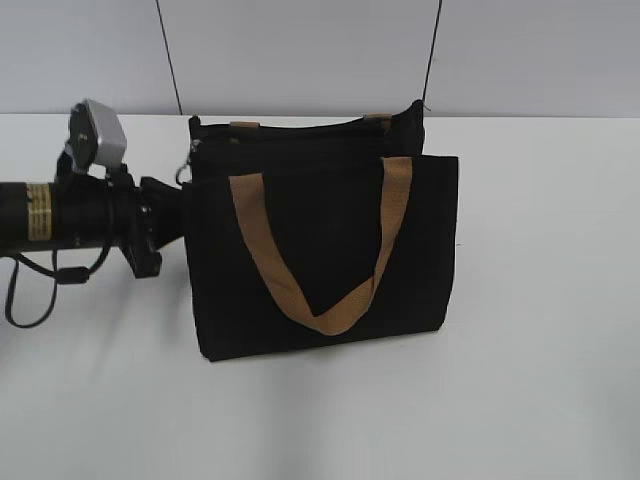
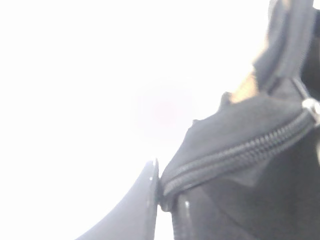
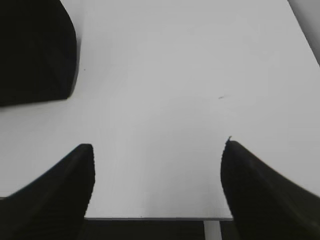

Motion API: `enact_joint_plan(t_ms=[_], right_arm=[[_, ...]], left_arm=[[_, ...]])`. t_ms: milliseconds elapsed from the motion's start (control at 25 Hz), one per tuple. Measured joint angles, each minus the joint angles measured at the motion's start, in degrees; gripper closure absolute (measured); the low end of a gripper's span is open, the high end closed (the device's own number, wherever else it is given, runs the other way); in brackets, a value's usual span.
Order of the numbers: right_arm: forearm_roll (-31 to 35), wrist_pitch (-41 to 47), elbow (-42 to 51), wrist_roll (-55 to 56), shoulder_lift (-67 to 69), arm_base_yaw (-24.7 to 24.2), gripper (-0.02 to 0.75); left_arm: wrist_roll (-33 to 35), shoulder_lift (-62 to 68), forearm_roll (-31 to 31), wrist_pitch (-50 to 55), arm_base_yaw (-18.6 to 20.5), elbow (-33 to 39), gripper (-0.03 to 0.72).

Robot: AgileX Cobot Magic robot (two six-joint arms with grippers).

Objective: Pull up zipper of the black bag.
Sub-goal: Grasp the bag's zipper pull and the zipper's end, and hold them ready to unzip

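While the black bag (image 1: pixel 320 250) stands upright on the white bench (image 1: pixel 540 380), the left arm (image 1: pixel 80 215) reaches in from the left side and meets the bag's upper left corner. A tan strap hangs down the front of the bag in a loop. In the left wrist view, the zipper (image 2: pixel 240 155) runs along the bag's top edge, and its small silver pull tab (image 2: pixel 311 106) sits at the far end. The left fingers (image 2: pixel 132 210) press on the bag's corner at the near end of the zipper, and they look clenched on the cloth there. In the right wrist view, the right fingers (image 3: pixel 55 185) are spread wide apart over the bare bench, holding nothing, with a corner of the bag up at the top left.
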Motion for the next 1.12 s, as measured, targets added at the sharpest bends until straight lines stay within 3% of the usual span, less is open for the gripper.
enact_joint_plan(t_ms=[360, 640, 800, 920, 1120], right_arm=[[8.0, -13.3, -1.5, 2.2, 6.0, 0.0, 0.146], [26.0, -13.8, -6.5, -15.1, 28.9, 0.0, 0.146], [31.5, -13.3, -13.4, -20.7, 42.0, 0.4, 0.174], [31.8, -13.5, -19.1, -21.5, 51.4, 4.4, 0.192], [27.2, -19.2, -27.1, -12.8, 63.4, 21.1, 0.195]], left_arm=[[0.0, -20.2, -2.2, 20.7, -1.0, 0.5, 0.66], [-5.4, -23.7, 0.3, 22.3, -1.0, 0.6, 0.661], [-7.1, -23.7, 1.1, 22.3, -1.7, 0.8, 0.661], [-8.0, -23.8, 1.0, 22.2, -2.4, 0.9, 0.661], [-9.1, -24.0, 0.9, 22.0, -2.7, 0.9, 0.661]])
